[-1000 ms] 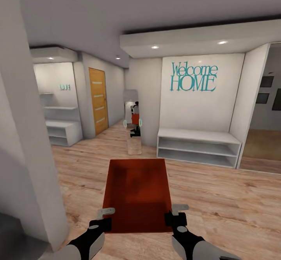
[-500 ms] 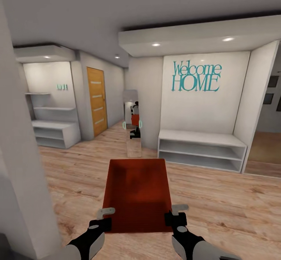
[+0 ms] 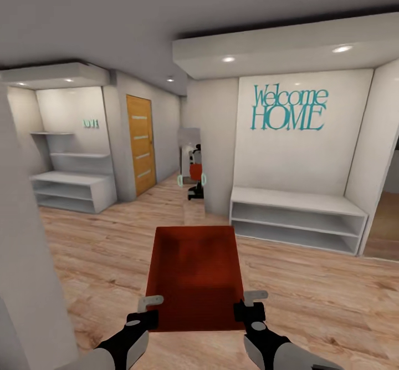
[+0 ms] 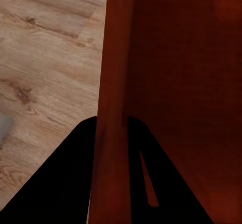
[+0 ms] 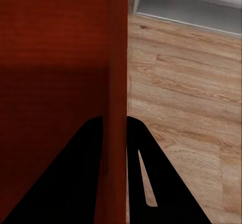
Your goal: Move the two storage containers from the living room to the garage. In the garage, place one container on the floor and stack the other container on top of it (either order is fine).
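Head view | left hand (image 3: pixel 151 310), right hand (image 3: pixel 248 303) each pinching storage container (image 3: pixel 194 270) wall

The right gripper (image 5: pixel 115 153) has its 2 dark fingers (image 5: pixel 80 183) set on either side of the red-orange storage container's (image 5: pixel 55 82) side wall, pinching it. Past that wall lies light wood plank flooring (image 5: pixel 186 113), and beyond it the lower edge of a white open shelf unit (image 5: pixel 191 2).
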Controlling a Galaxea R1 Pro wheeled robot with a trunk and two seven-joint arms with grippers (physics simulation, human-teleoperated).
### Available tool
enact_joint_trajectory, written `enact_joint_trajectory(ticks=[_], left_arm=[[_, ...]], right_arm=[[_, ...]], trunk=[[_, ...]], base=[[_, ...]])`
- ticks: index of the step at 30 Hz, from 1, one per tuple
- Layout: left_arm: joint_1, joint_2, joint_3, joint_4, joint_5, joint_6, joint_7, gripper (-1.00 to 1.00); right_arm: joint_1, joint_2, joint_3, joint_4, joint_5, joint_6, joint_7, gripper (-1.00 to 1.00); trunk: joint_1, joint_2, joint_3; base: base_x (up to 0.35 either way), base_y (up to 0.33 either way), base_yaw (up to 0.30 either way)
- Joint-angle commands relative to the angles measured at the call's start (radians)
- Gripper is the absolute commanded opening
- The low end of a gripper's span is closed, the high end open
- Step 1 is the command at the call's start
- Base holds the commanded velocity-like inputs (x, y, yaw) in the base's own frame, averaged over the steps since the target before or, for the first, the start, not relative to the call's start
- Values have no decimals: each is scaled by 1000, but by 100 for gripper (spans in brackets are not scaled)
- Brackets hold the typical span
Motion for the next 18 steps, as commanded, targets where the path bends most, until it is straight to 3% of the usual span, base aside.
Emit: enact_joint_trajectory(ticks=[1,6,18], left_arm=[[-1,1,-1,-3,4,0,9,-100],[-1,1,-1,-3,4,0,9,-100],[-1,1,-1,-3,4,0,9,-100]], right_arm=[[-1,0,-41,1,9,-2,-5,-100],[-1,0,-41,1,9,-3,-5,-100],[-1,0,-41,2,9,-1,-5,-100]], trunk=[[1,-1,-2],[1,-1,-2],[1,-1,-2]], base=[[323,0,218],[323,0,154],[323,0,11]])
